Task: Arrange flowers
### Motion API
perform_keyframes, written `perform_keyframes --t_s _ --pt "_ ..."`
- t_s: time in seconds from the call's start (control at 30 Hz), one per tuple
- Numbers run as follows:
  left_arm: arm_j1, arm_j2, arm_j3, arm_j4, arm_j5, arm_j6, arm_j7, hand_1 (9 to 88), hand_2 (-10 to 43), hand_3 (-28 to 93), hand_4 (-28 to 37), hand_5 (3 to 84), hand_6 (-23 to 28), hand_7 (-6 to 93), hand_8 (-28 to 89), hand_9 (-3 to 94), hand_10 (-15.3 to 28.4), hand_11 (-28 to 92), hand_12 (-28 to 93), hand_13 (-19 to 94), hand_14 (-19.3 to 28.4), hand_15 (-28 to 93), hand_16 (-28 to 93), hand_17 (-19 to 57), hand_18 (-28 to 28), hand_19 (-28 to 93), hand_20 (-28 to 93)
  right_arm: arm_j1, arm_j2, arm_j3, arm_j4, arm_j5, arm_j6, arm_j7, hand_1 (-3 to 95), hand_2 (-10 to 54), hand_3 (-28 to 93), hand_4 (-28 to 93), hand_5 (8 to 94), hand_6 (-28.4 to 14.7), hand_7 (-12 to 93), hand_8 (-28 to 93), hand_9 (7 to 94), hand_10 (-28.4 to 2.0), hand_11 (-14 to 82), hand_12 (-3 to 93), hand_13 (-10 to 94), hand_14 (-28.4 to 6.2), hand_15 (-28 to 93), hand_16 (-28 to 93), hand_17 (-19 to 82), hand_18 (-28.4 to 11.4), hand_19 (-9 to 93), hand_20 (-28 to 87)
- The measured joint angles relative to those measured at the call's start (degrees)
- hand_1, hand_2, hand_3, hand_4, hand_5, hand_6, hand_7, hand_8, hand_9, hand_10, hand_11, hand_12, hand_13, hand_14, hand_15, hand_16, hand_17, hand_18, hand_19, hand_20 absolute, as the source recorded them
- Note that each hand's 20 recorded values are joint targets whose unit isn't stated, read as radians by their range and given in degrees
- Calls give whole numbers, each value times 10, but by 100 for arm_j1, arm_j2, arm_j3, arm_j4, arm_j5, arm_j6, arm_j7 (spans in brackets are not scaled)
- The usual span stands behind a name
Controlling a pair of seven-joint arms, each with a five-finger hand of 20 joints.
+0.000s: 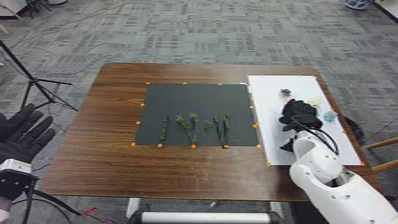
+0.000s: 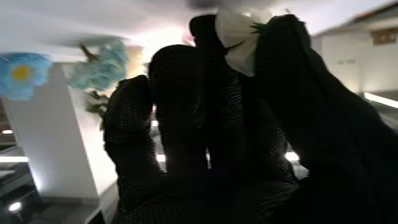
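Pinching white flower [image 2: 233, 31], right hand [image 1: 302, 114] outstretched.

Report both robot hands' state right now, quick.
Left robot hand: open, holding nothing.
Right robot hand: closed on a white flower, pinched at the fingertips.

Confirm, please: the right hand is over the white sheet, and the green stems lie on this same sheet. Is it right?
Not quite. The head view shows the green stems on the dark mat. The right hand is indeed over the white sheet.
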State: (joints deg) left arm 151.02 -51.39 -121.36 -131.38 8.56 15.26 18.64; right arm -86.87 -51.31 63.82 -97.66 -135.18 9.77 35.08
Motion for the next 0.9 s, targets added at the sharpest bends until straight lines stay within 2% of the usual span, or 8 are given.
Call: perform_keyframes --t_s 0.23,0.37,0.47,0.57,0.73,0.9 --pt "-21 -5 -13 1 -2 -2 8 255 160 686 -279 364 76 90 -61 288 126 115 145 216 134 208 -4 -36 114 161 129 -23 8 -58 -12 -209 73 -72 640 -95 687 -282 765 20 283 18 874 -73 90 403 656 -80 566 506 328 -233 817 471" --pt "18 -21 -149 0 -15 -19 10 233 172 674 -281 362 76 86 -60 287 126 111 144 215 135 204 -4 -36 114 159 129 -169 90 -68 -255 -178 252 -188 637 -95 690 -283 764 19 284 21 874 -73 90 406 657 -80 564 510 327 -233 817 472" --pt "74 -41 -271 1 -100 -46 29 223 178 670 -282 362 75 82 -59 287 125 108 145 215 135 200 -3 -37 114 158 129 -216 214 -200 -543 -94 550 -491 637 -95 690 -283 761 20 285 24 871 -73 91 410 655 -80 562 515 326 -231 815 471" --pt "90 -69 -284 4 -193 -64 55 230 176 680 -282 363 75 82 -58 293 114 105 143 219 129 195 -3 -37 114 156 128 -118 319 -497 -820 -103 672 -788 636 -95 692 -283 761 19 286 23 869 -72 91 411 652 -78 559 516 325 -230 814 471" --pt "101 -78 -286 19 -180 -82 60 241 173 677 -283 368 69 81 -61 305 104 101 136 226 119 175 -9 -29 107 148 124 394 296 -1225 -979 22 814 -1170 630 -95 699 -283 755 21 292 24 868 -71 94 414 651 -76 560 518 323 -228 814 472" --pt "122 -98 -280 36 -190 -90 101 240 172 679 -283 368 67 83 -62 307 103 103 132 228 116 171 -8 -28 105 145 124 1112 0 -1926 -784 1082 877 -2018 627 -95 702 -283 749 24 301 19 863 -69 96 417 647 -76 562 524 322 -224 811 473"
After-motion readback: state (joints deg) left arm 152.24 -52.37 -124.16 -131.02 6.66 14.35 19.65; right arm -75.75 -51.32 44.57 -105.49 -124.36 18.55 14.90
